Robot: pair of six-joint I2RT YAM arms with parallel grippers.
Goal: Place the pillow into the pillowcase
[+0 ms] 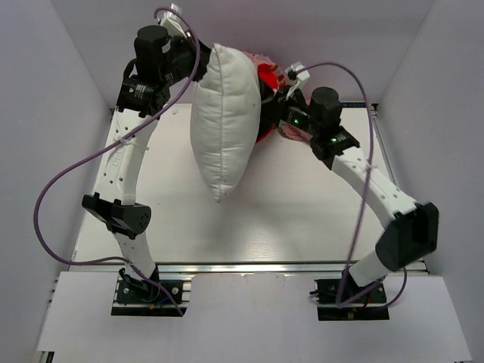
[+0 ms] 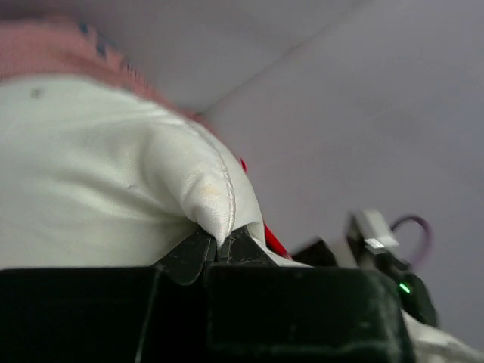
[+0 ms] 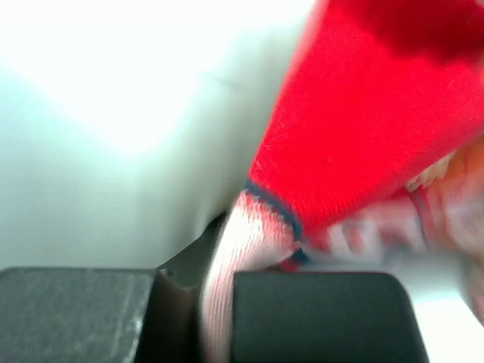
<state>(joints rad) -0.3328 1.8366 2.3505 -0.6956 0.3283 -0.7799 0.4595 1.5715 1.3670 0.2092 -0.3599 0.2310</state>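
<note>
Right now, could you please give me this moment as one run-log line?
left jaws: shut on pillow corner | right jaws: shut on pillowcase edge | pillow: hanging, mostly uncovered

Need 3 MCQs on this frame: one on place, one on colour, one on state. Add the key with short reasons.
1. In the top view, where is the pillowcase relative to the pillow?
A. On its right side, by the right arm
B. Flat on the table beside the left base
C. Draped over the left arm

2. What is the main colour of the pillowcase in the right wrist view?
A. Green
B. Red
C. Yellow

3. What state is the pillow in?
A. Lying flat on the table
B. Fully inside the pillowcase
C. Held up by a corner pinched in the left fingers

Key:
1 A: red fabric shows past the pillow's right edge.
2 B: red cloth fills that view, clamped between the right fingers.
3 C: the left wrist view shows the white corner pinched, and the pillow is bare.
</note>
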